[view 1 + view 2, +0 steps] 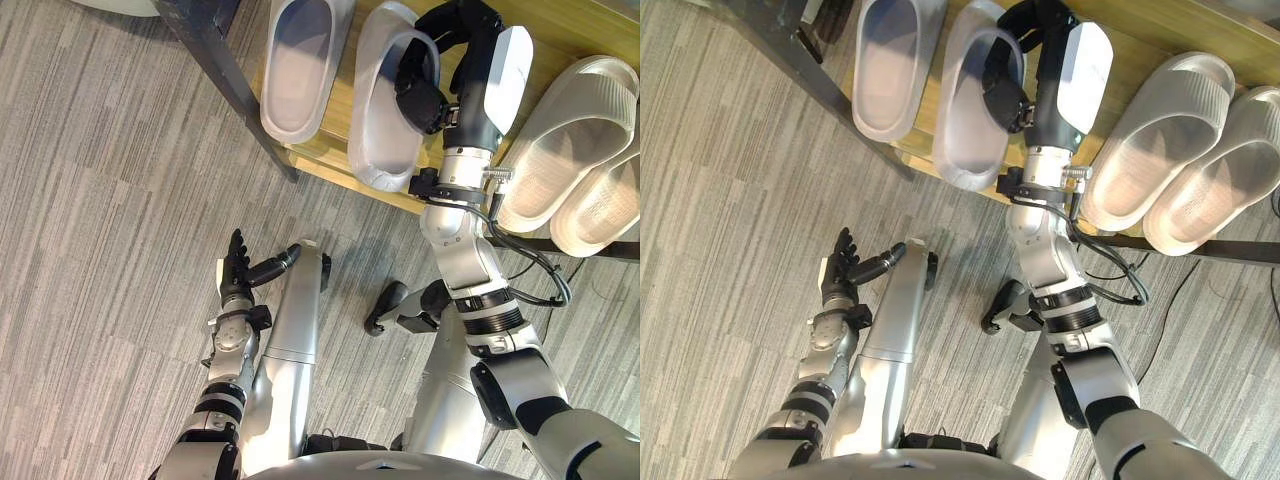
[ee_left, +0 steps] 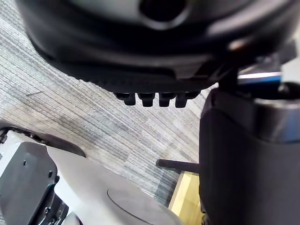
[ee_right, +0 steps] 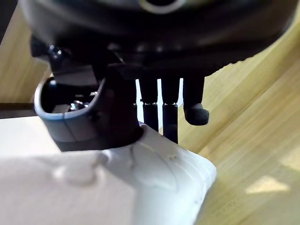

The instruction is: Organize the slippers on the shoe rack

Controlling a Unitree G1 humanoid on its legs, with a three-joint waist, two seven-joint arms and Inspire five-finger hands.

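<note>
A pale grey slipper (image 1: 383, 120) lies on the wooden rack shelf (image 1: 330, 140), its near end overhanging the front edge. My right hand (image 1: 470, 70) is shut on its right rim; in the right wrist view the thumb (image 3: 117, 108) and fingers (image 3: 168, 112) pinch the slipper's pale edge (image 3: 140, 187). A second grey slipper (image 1: 300, 65) rests just left of it. A whitish pair (image 1: 565, 130) sits further right on the shelf. My left hand (image 1: 238, 268) hangs low over the carpet, open, with straight fingers (image 2: 154, 98).
A dark metal rack post (image 1: 225, 70) slants across the upper left, in front of the shelf. Grey striped carpet (image 1: 100, 250) covers the floor left of and below the rack. Bare wood (image 3: 253, 150) lies beside the held slipper.
</note>
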